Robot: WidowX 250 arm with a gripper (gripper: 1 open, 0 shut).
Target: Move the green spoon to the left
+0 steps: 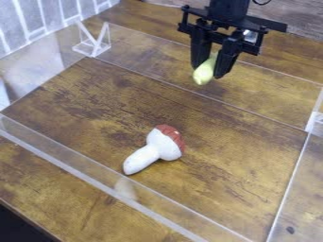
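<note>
My gripper [211,68] hangs over the far right part of the wooden tray floor, pointing straight down, its black fingers shut on the green spoon [202,73]. The yellow-green end of the spoon shows between and just below the fingers; its silver bowl shows behind the gripper, at its right side. The spoon is lifted clear of the wood.
A toy mushroom [154,150] with a white stem and red-brown cap lies near the middle of the tray. Clear plastic walls [89,165] ring the wooden floor. A small clear stand [89,40] sits at the far left, outside the wall.
</note>
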